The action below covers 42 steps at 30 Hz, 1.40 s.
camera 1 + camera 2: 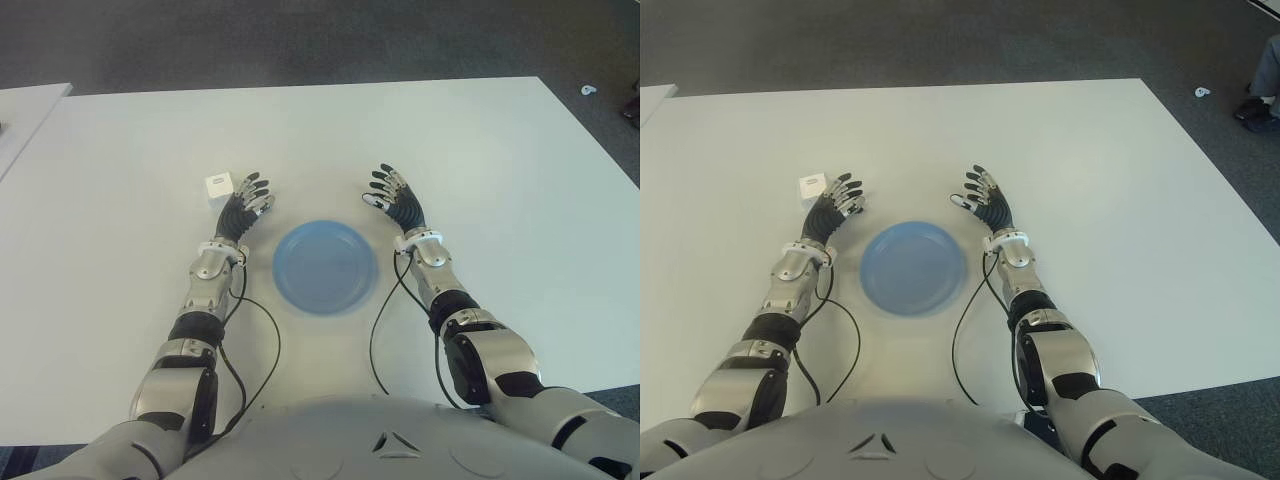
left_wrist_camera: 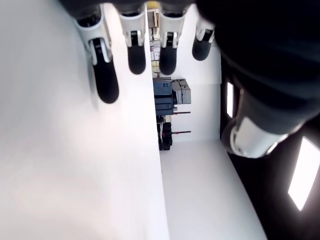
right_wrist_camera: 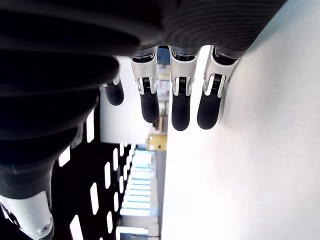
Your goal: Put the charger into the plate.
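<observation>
The charger (image 1: 219, 187) is sitting on the table (image 1: 120, 160), left of centre, just beside the left hand's (image 1: 243, 204) outer edge and nearly touching it; whether they meet cannot be told. It is reading as a small white cube, probably light, rigid and smooth-sided, so likely a bit slippery under hard fingertips; I am judging the best hold to be a pinch across two opposite flat faces, thumb against fingers, low enough that it is not tipping. The left hand is lying fingers spread and extended, holding nothing. To its right, near the table's middle, the blue plate (image 1: 325, 268) is sitting empty, shallow, close beside the left forearm. Further right, the right hand (image 1: 394, 199) is showing just beyond the plate's right edge, fingers likewise spread and empty. The table is looking white, flat and matte, giving good contrast for the plate. Beyond its far edge, dark grey floor is showing.
</observation>
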Tool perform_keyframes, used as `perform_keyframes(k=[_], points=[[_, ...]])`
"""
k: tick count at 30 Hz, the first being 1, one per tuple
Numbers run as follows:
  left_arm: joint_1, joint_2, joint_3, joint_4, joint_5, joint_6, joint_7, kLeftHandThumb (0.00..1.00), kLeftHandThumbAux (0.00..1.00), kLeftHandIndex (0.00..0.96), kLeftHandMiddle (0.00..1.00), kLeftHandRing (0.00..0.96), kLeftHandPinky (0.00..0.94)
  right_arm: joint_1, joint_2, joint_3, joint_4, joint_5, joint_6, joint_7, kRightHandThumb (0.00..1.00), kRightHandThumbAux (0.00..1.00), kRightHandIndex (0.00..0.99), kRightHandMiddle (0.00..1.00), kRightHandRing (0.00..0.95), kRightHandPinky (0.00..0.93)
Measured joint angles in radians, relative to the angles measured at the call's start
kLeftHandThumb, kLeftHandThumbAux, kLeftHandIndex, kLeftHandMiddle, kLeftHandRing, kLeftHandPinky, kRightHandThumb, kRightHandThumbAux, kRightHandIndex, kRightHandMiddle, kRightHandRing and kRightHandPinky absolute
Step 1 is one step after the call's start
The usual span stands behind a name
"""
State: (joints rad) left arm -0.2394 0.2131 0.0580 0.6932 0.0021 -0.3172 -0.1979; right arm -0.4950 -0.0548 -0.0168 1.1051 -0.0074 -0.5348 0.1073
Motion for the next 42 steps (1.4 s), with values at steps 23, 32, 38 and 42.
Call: perform_keyframes(k=[23,32,38,42], points=[[0.082,0.217,-0.111,-0.444,0.597,0.110,0.466,0.711,0.690,0.438,0.775,0.782,0.814,-0.012,0.003,0.016,0.012,-0.030,-0.001,-0.053,0.091,0.671,0.038,0.216,0.243,0.261],[-0.048,0.230,-0.160,-0.221,0.678,0.006,0.707,0.700,0.692,0.424,0.590,0.558,0.523,-0.021,0.001,0.021,0.022,-0.042,-0.002,-0.066,0.103,0.660,0.050,0.251,0.282,0.305],[-0.144,0.266,-0.227,0.011,0.713,-0.155,0.855,0.579,0.491,0.330,0.419,0.382,0.323,-0.022,0.001,0.034,0.024,-0.049,-0.009,-0.069,0.113,0.656,0.064,0.265,0.297,0.319],[-0.182,0.284,-0.275,0.124,0.743,-0.226,0.925,0.564,0.433,0.208,0.297,0.284,0.223,-0.022,0.000,0.036,0.026,-0.050,-0.010,-0.071,0.117,0.648,0.074,0.273,0.304,0.323]])
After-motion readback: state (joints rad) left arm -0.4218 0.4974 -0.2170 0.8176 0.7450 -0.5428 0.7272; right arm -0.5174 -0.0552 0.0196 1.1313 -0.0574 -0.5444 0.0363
